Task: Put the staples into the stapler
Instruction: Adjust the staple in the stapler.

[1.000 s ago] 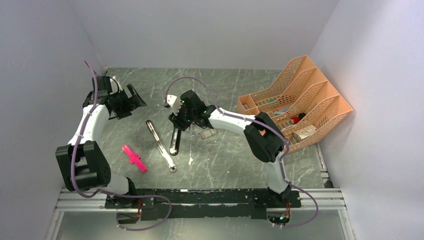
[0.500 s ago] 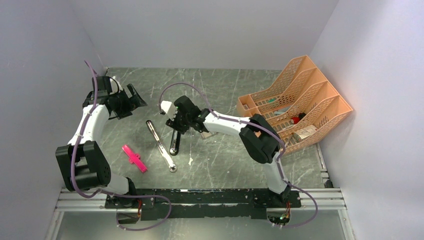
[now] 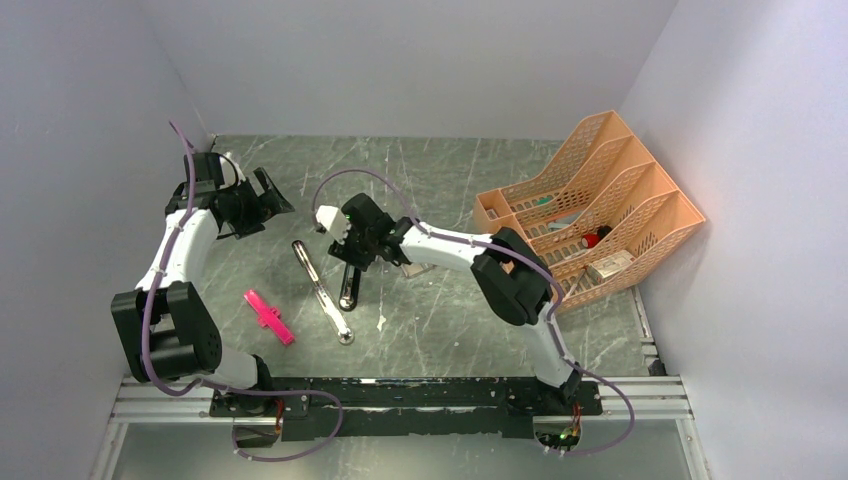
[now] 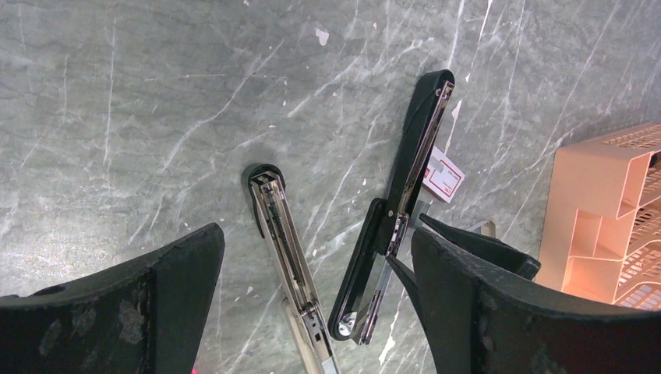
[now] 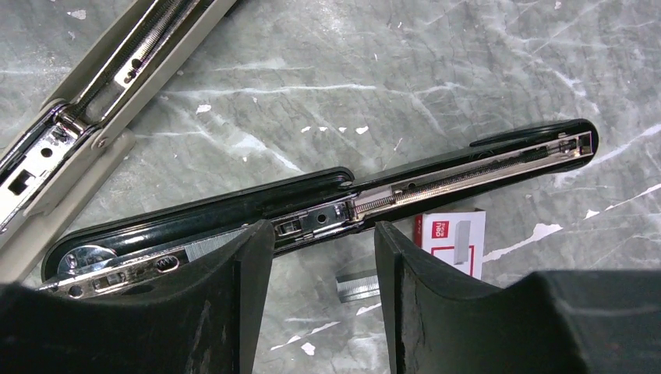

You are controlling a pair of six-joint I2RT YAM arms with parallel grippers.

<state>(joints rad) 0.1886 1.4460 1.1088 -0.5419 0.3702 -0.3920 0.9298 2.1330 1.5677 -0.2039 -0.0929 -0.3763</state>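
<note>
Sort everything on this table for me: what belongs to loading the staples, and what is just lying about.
For the job:
- glossy black stapler, lying opened flat
- silvery staple strip, loose beside it
- small red-and-white staple box

Just lying about:
- silver-grey stapler, also opened
- pink plastic cross-shaped piece
- orange plastic file rack

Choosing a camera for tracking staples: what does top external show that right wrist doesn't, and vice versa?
Only top external: the pink plastic cross-shaped piece, the orange file rack. Only right wrist: a loose silvery staple strip and the flat box's red-and-white label. Both: the glossy black stapler opened flat, the silver-grey stapler.
</note>
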